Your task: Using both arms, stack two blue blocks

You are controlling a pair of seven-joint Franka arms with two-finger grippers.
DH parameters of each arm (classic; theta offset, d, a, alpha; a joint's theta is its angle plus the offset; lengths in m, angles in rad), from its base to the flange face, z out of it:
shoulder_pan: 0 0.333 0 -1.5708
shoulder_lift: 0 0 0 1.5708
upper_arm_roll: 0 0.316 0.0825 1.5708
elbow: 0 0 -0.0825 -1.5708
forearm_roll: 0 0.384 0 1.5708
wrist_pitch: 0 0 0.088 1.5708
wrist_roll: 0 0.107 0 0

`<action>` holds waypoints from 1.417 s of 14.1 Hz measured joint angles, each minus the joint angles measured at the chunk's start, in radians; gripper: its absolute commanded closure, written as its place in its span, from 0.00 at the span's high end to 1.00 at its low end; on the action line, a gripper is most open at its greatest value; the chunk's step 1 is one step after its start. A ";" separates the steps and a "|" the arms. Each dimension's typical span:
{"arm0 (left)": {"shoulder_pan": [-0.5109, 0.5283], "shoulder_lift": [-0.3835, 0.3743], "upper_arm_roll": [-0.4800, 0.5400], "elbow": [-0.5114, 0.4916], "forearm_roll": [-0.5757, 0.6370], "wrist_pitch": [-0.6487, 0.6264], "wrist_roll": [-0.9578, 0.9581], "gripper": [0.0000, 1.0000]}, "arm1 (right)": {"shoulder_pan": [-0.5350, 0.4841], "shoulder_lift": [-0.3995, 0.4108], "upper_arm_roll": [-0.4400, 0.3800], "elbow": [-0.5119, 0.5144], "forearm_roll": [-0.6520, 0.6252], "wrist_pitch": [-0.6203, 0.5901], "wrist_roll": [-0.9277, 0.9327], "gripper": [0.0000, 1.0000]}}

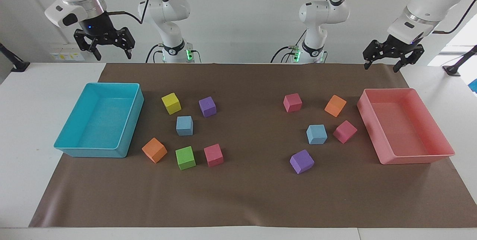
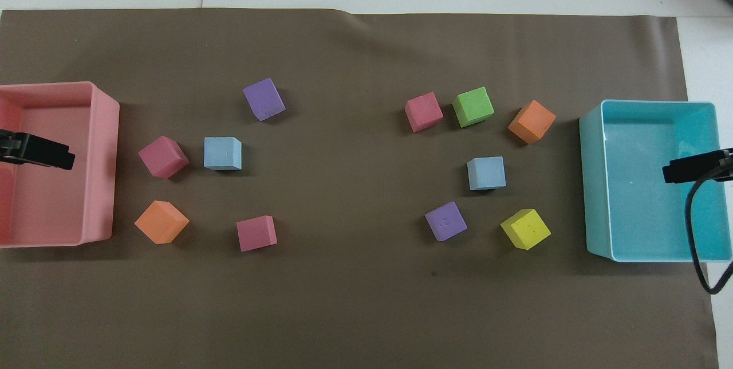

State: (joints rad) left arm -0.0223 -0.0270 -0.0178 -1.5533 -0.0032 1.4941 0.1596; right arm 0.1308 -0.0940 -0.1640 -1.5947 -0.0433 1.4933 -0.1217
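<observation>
Both arms parked high, 2 blue blocks untouched on the brown mat.

Left pincer [image 1: 391,59] spread, empty, over the pink tray [image 1: 443,135]; right pincer [image 1: 106,44] spread, empty, over the turquoise tray [image 1: 132,115]. Blue block [image 1: 316,134] lies toward left arm's end, touching nothing, just beside a pink cube [image 1: 344,131]; left arm nearer to it. Other blue block [image 1: 184,125] sits toward right arm's end, between yellow cube [image 1: 171,103] & green cube [image 1: 185,157]; right arm nearer. Blocks well apart, each inward of its pincer, toward counter middle. Cubes, so no long axis. Overhead view cuts both pincers off at the edges; only tips show.
</observation>
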 measured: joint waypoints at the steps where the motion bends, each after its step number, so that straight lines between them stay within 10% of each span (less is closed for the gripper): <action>1: 0.000 0.000 0.000 0.000 0.000 0.000 0.000 1.00 | 0.000 0.000 0.000 0.000 0.000 0.000 0.000 1.00; 20: 0.000 0.000 0.000 0.000 0.000 0.000 0.000 1.00 | -0.003 -0.001 -0.005 0.000 0.029 -0.014 0.047 1.00</action>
State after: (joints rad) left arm -0.0223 -0.0272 -0.0180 -1.5533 -0.0032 1.4941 0.1596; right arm 0.1279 -0.0949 -0.1687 -1.5946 -0.0144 1.4795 -0.0744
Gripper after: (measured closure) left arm 0.000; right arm 0.000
